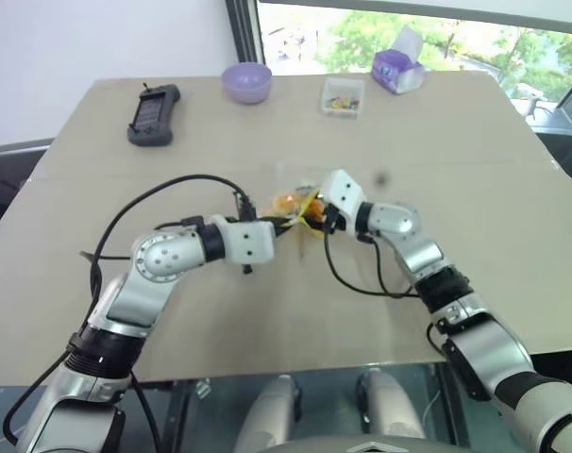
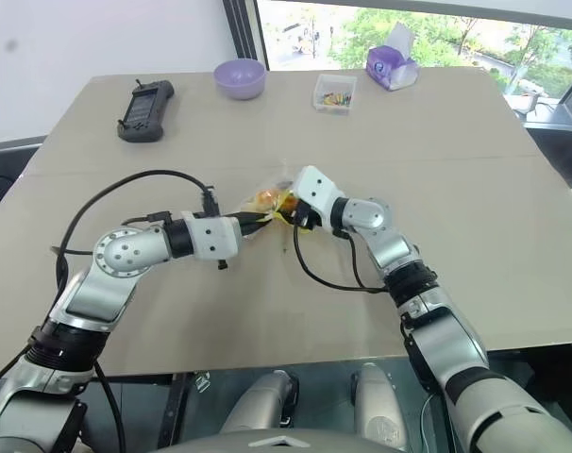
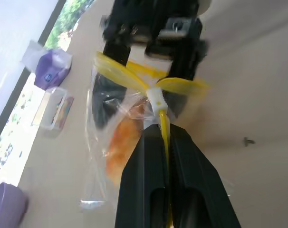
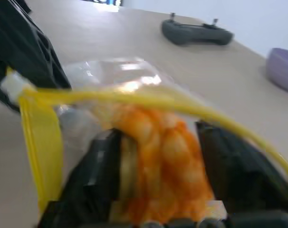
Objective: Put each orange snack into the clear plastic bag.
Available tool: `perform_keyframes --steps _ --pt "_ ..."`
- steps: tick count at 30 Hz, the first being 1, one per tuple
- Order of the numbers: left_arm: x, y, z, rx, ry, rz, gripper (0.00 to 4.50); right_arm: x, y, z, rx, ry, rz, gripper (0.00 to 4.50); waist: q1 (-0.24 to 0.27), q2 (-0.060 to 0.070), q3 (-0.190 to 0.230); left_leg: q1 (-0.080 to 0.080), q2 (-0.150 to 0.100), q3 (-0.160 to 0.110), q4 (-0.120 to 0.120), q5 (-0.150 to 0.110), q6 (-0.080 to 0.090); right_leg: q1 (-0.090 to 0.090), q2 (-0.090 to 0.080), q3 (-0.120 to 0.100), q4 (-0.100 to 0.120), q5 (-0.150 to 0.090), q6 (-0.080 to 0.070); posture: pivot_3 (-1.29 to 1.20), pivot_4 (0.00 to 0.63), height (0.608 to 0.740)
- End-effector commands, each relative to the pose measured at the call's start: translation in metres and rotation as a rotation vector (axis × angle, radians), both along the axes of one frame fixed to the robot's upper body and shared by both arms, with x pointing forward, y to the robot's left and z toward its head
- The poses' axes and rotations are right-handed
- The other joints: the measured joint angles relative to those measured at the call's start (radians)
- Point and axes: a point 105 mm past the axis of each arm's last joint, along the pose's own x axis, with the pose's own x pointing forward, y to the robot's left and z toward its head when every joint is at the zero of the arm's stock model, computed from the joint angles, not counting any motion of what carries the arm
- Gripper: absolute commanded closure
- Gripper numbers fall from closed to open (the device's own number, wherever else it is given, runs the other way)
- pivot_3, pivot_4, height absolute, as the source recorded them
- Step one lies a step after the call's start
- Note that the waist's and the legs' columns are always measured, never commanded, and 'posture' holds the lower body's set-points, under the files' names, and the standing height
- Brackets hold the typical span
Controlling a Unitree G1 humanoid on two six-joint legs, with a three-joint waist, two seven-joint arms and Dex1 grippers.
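Mid-table, my left gripper (image 3: 165,142) pinches the clear plastic bag (image 3: 129,118) by its yellow strip; my right gripper (image 4: 158,156) stands parted around the orange bun (image 4: 168,161) inside; the beige table (image 1: 475,132) meets a sunny window (image 1: 428,24) far off.

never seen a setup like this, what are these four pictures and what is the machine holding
It is a humanoid robot with two arms, each ending in a two-fingered claw. Two pictures look down from its head over a table; the other two come from cameras on its wrists. The left claw is shut on the yellow strip of a clear plastic bag. The right claw stands open around an orange bun at the bag's mouth. Farther back lie a black controller, purple bowl, small clear box and tissue pack.
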Motion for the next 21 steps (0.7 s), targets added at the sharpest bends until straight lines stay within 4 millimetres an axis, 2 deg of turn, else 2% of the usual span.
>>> perform_keyframes --steps 1,7,11,21 --pt "0.006 0.010 0.017 -0.048 -0.036 0.046 4.50 -0.010 -0.014 0.025 0.033 -0.095 0.012 1.66 0.000 0.000 0.000 0.000 0.000 0.000 0.000 0.000 0.000 0.000 0.000 0.000 0.000 0.000 0.000 0.00 0.150 0.740" --pt "0.011 0.015 0.019 -0.062 -0.013 0.062 4.50 -0.022 -0.040 0.033 -0.003 -0.169 -0.021 1.66 0.001 0.000 0.000 0.000 0.000 0.000 0.000 0.000 0.000 0.000 0.000 0.000 0.000 0.000 0.000 0.00 0.150 0.740" --pt "0.012 0.014 0.020 -0.057 -0.015 0.052 4.50 -0.017 -0.050 0.040 0.121 -0.067 -0.102 1.66 -0.003 0.000 0.000 0.000 0.000 0.001 0.000 0.000 0.000 0.000 0.000 0.000 0.000 0.000 0.000 0.00 0.150 0.740" --pt "0.011 0.011 0.028 -0.088 -0.014 0.027 4.50 -0.007 -0.077 -0.002 -0.208 -0.194 -0.183 1.66 0.011 0.000 0.000 0.000 0.000 0.002 0.000 0.000 0.000 0.000 -0.001 0.000 -0.001 0.000 0.000 0.00 0.150 0.740"
